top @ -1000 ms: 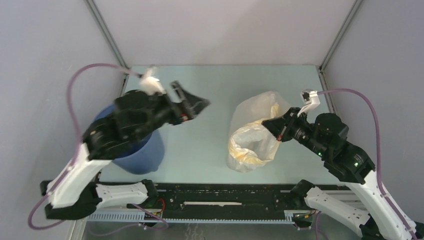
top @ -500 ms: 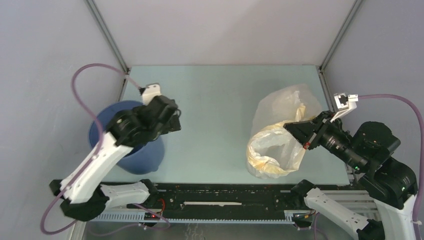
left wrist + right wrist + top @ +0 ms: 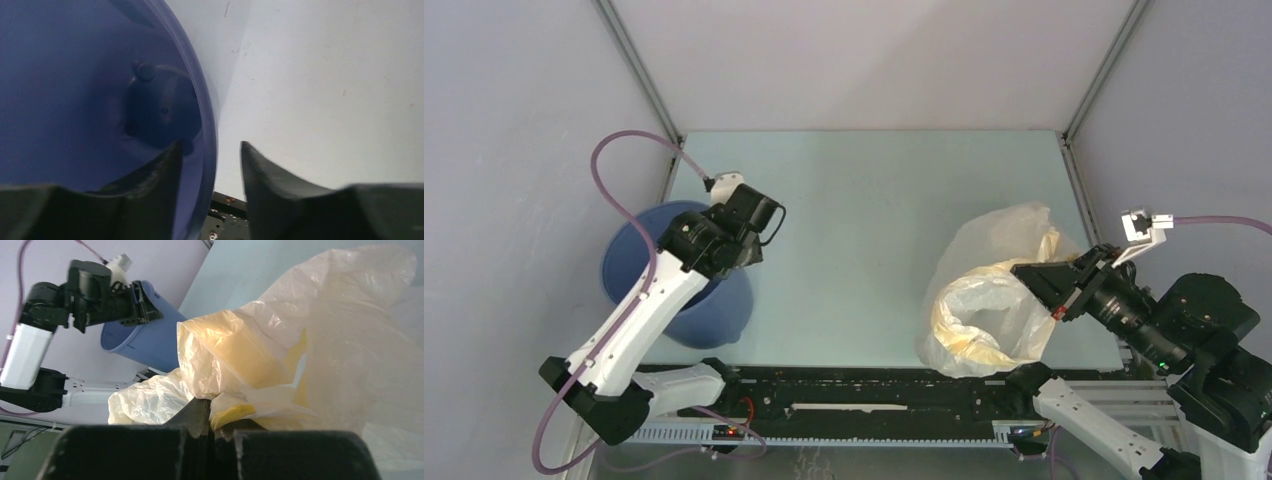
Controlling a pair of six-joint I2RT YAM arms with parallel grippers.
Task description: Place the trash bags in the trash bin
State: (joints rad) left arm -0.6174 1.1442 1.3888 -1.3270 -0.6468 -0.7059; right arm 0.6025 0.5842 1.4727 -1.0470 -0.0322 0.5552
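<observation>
The trash bin (image 3: 636, 250) is a round blue bucket at the left of the table. My left gripper (image 3: 209, 150) is open and points down at the bin's right rim. One finger is inside the bin (image 3: 75, 75) and the other outside, with the rim between them. The trash bag (image 3: 994, 295) is a wrinkled cream-yellow film bag at the right front, mouth facing the near edge. My right gripper (image 3: 1031, 272) is shut on the bag's yellowish rim (image 3: 235, 412). The bag (image 3: 325, 330) billows above the fingers. The bin (image 3: 145, 347) and the left gripper (image 3: 146, 302) show beyond it.
A black rail (image 3: 874, 392) runs along the table's near edge between the arm bases. Grey walls and metal corner posts (image 3: 639, 65) close in the table at the back and sides. Purple cables (image 3: 614, 150) loop off each wrist.
My left arm has swung back from mid-table and dropped onto the bin's right rim. My right gripper has pulled the bag to the right and toward the near edge.
</observation>
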